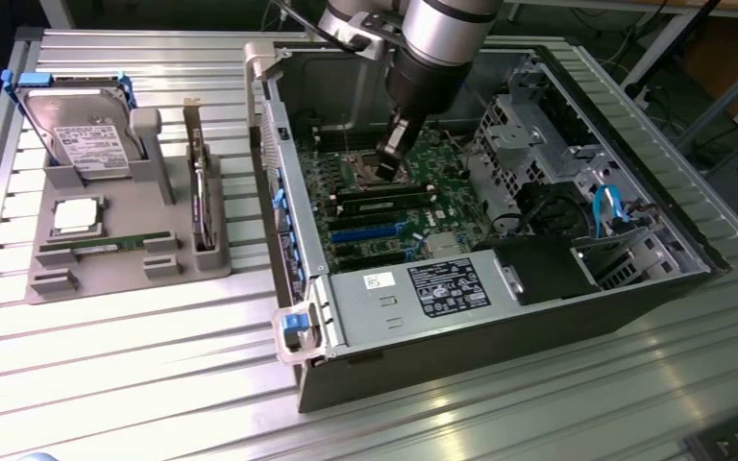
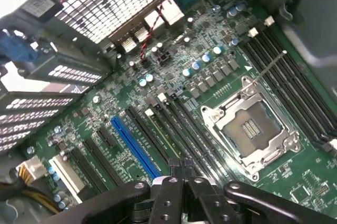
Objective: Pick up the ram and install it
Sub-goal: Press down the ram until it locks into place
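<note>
The ram (image 2: 160,138) is a thin green stick standing on edge in one of the long black slots beside the CPU socket (image 2: 253,129); from outside the ram (image 1: 384,204) shows as a greenish strip among the black slots. My gripper (image 2: 181,168) is shut with nothing between its fingers, and its tips hang over one end of the stick. I cannot tell whether they touch it. In the exterior view my gripper (image 1: 390,163) reaches down into the open computer case, over the motherboard.
A grey tray (image 1: 112,279) on the exterior view's left holds a hard drive (image 1: 81,134), a square chip (image 1: 77,215) and a second green stick (image 1: 97,246). Case walls, a drive cage (image 1: 523,125) and a silver-grey power supply (image 1: 453,283) surround the board. A blue slot (image 2: 134,147) runs alongside the ram.
</note>
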Robot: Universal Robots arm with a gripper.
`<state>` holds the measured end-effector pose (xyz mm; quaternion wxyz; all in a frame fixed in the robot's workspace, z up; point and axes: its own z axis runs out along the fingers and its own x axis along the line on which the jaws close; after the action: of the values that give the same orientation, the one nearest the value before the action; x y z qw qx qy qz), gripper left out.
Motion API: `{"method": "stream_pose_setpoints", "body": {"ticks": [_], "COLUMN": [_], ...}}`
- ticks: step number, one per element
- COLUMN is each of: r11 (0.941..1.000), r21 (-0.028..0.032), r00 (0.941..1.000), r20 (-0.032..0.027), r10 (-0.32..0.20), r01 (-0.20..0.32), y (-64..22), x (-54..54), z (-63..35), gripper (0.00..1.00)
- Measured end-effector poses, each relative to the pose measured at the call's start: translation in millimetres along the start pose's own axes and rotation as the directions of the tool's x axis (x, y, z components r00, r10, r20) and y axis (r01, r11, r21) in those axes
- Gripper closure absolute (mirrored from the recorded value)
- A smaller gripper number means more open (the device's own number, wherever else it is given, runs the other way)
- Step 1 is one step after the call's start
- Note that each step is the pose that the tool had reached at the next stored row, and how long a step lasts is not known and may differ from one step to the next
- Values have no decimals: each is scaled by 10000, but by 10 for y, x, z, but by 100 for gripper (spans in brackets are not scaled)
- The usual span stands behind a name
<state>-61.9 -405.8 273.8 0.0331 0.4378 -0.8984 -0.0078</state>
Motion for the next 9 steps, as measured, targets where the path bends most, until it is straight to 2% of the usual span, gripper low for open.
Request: {"method": "stream_pose_setpoints", "body": {"ticks": [2, 4, 9], "r11": [9980, 9929, 9709], "r21": [-33, -65, -133], "r00": [9980, 9929, 9710], "r20": [26, 47, 83], "r10": [626, 1186, 2391], "r01": [-626, -1186, -2389], "y": [0, 0, 0], "x": [0, 0, 0], "z": [0, 0, 0], "gripper": [89, 89, 89]}}
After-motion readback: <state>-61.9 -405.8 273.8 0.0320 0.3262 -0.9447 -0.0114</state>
